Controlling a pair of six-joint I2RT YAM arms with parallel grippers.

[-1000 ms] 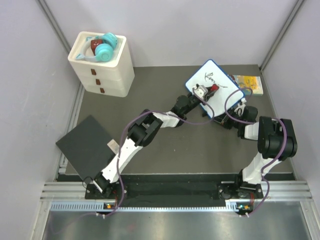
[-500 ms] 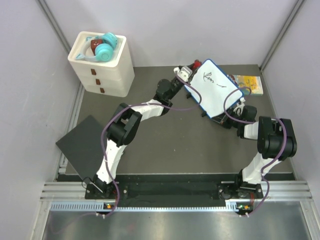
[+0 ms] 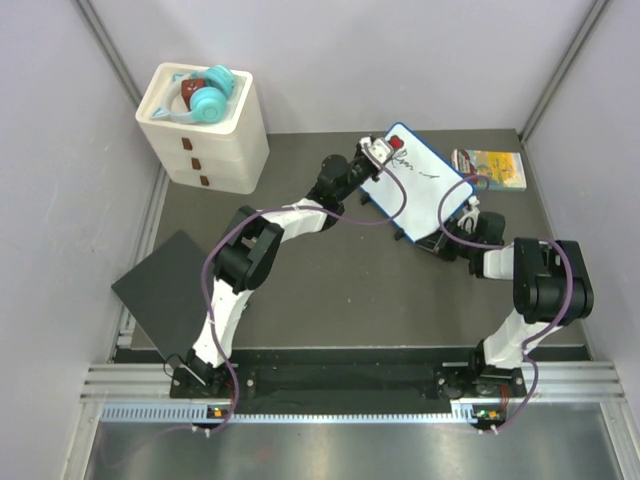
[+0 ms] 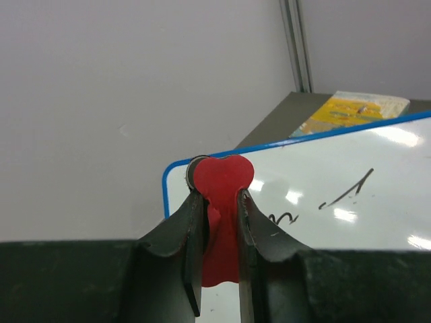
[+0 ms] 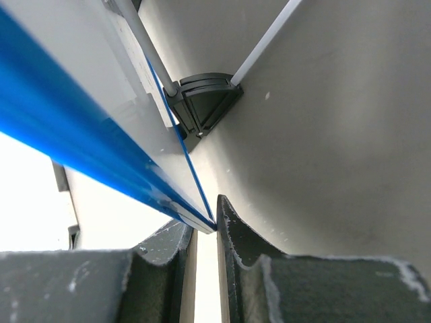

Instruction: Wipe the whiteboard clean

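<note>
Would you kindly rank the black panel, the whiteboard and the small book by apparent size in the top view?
1. black panel
2. whiteboard, looks only slightly smaller and is tilted, so unsure
3. small book

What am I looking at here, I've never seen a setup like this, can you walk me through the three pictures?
These are two robot arms bolted at the near edge of a dark table. The overhead picture comes from a fixed camera above and behind them; the other two come from small cameras on each wrist.

The left end effector is shut on a red eraser at the far corner of the whiteboard, which shows black handwriting. The right end effector pinches the board's blue edge, steadying it while its own stand props it up.

Also on the table: a white drawer unit with teal headphones on top, a flat black panel, and a colourful book behind the board.
</note>
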